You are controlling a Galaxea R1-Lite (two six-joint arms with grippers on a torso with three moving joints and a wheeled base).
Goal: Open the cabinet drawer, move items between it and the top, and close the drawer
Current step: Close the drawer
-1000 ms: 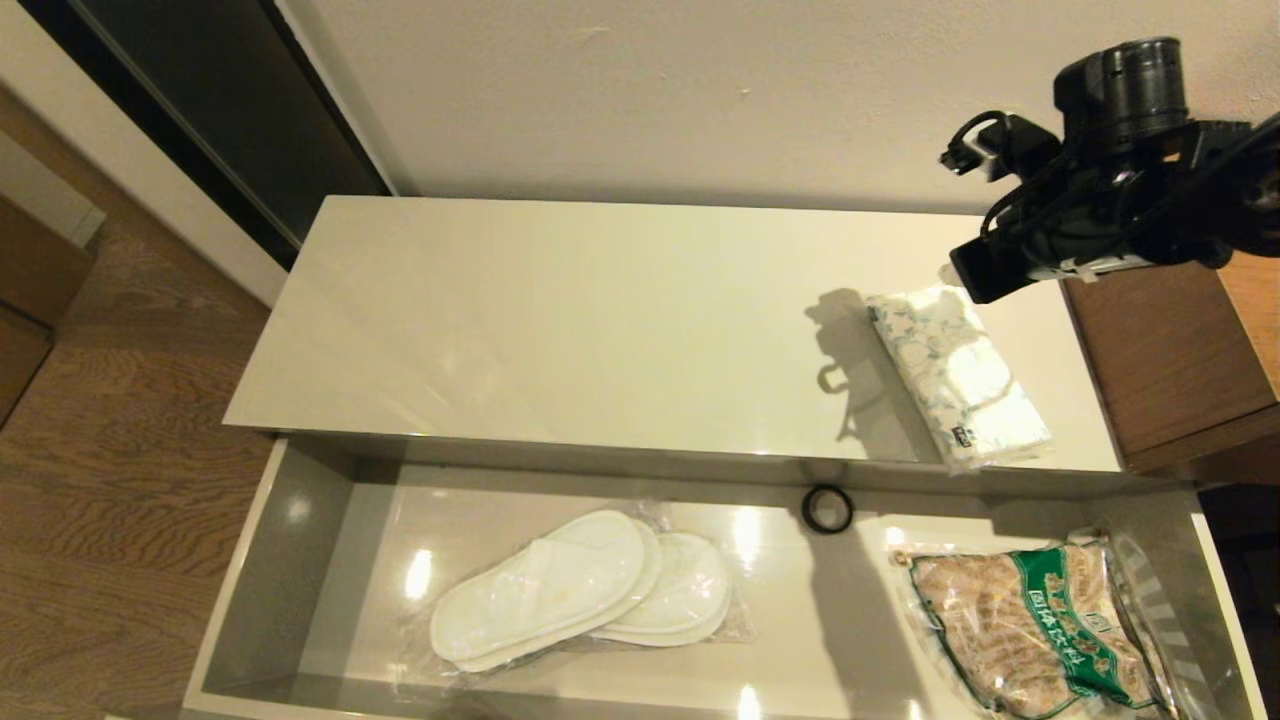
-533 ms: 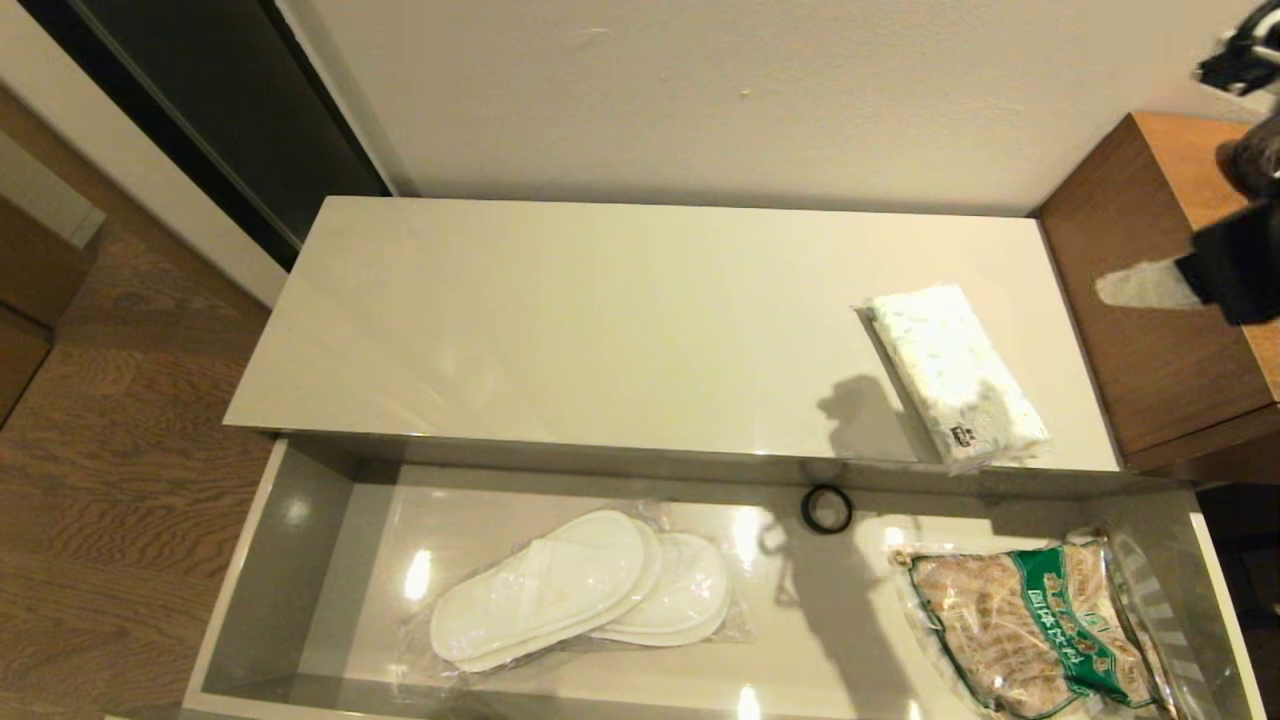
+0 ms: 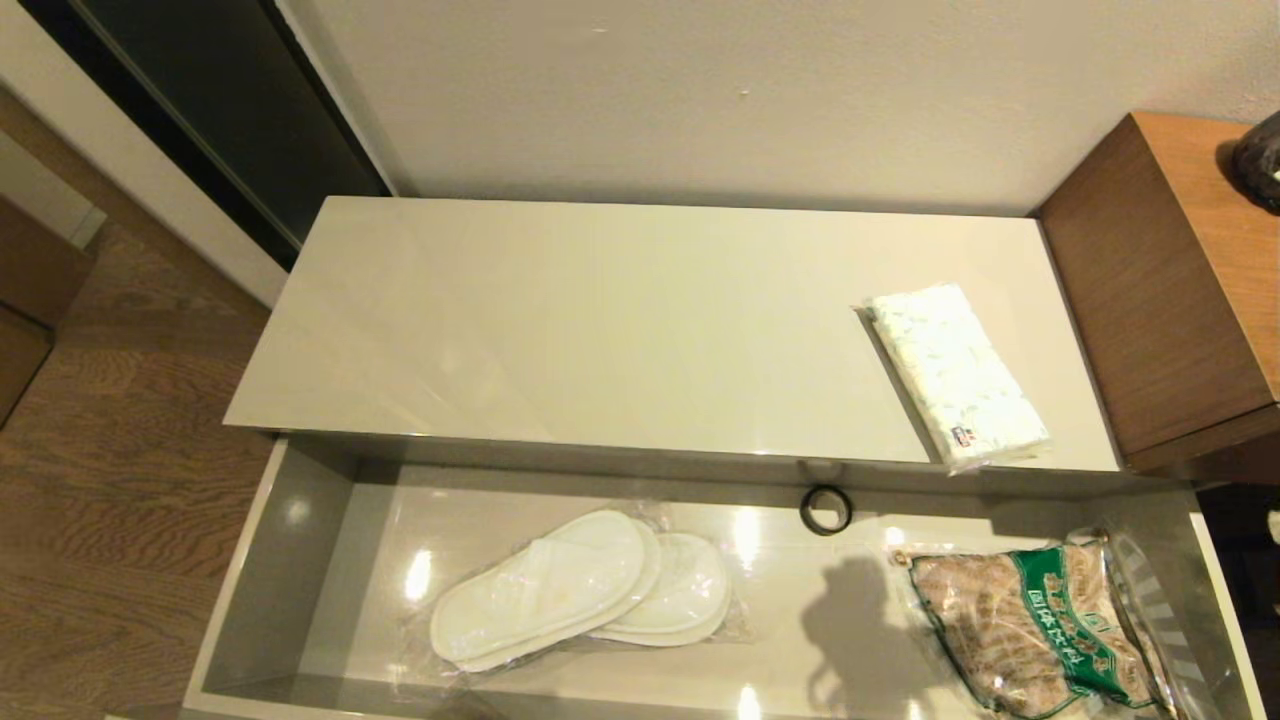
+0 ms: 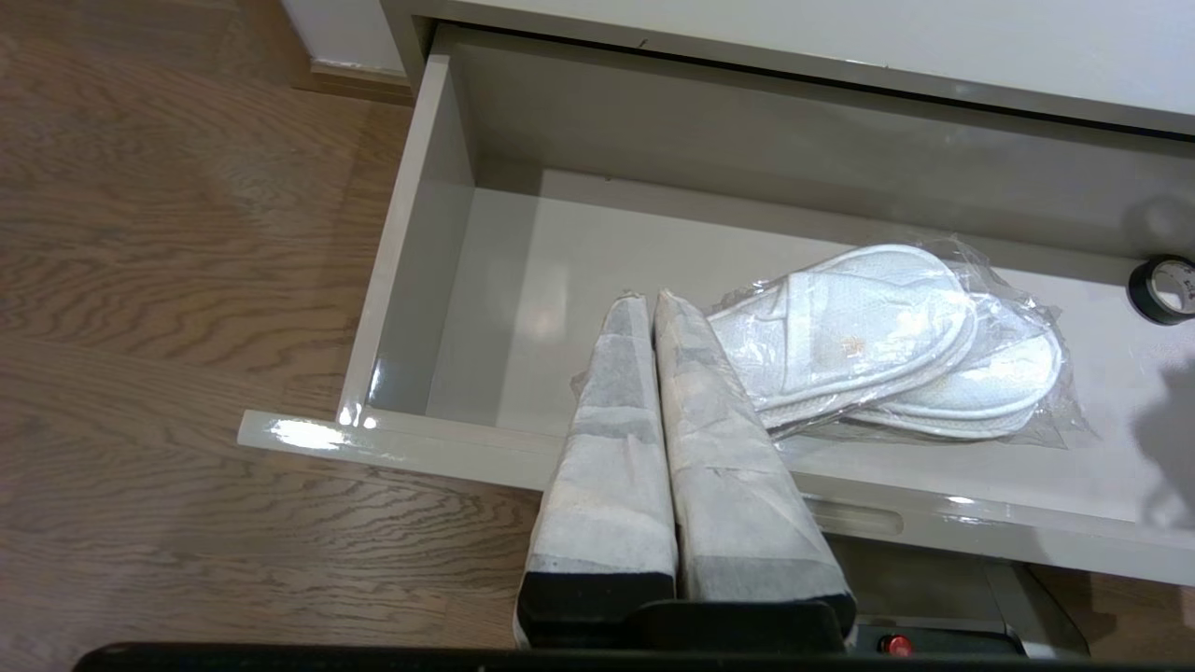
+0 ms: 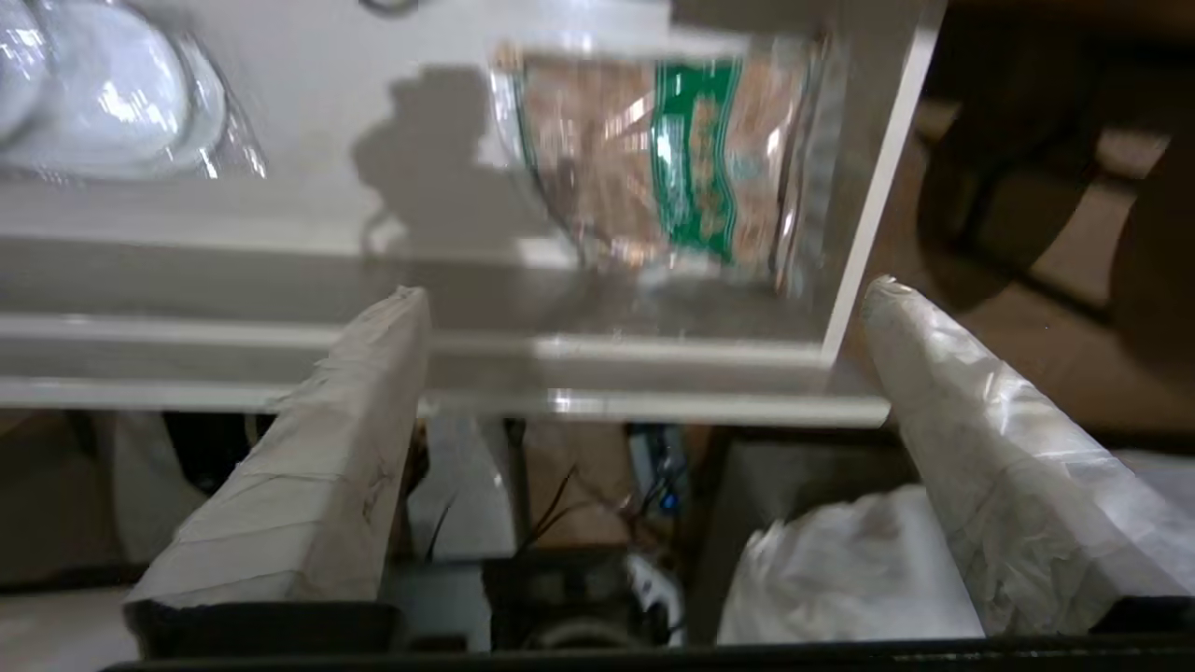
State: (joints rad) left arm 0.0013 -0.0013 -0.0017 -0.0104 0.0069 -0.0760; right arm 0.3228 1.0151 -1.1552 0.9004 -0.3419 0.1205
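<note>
The cabinet drawer point(image 3: 290, 560) is pulled open below the cream top point(image 3: 600, 320). The wrapped white slippers point(image 3: 590, 588) point(image 4: 878, 341) lie flat in the drawer's middle. The white tissue pack point(image 3: 955, 372) rests on the top near its right end. Neither gripper shows in the head view. My left gripper point(image 4: 642, 299) is shut and empty, hovering over the drawer's front edge point(image 4: 448, 453) just left of the slippers. My right gripper point(image 5: 644, 291) is open and empty, high above the drawer's right front corner point(image 5: 840, 373).
A brown snack bag with a green band point(image 3: 1040, 630) point(image 5: 672, 159) lies in the drawer's right end. A small black ring point(image 3: 826, 509) point(image 4: 1162, 289) sits by the drawer's back wall. A taller brown wooden unit point(image 3: 1180, 300) adjoins the cabinet on the right. Wood floor point(image 3: 110, 450) lies to the left.
The right arm, which was above the tissue pack on the top, has swung off to the right and out of the head view. The tissue pack stays on the top.
</note>
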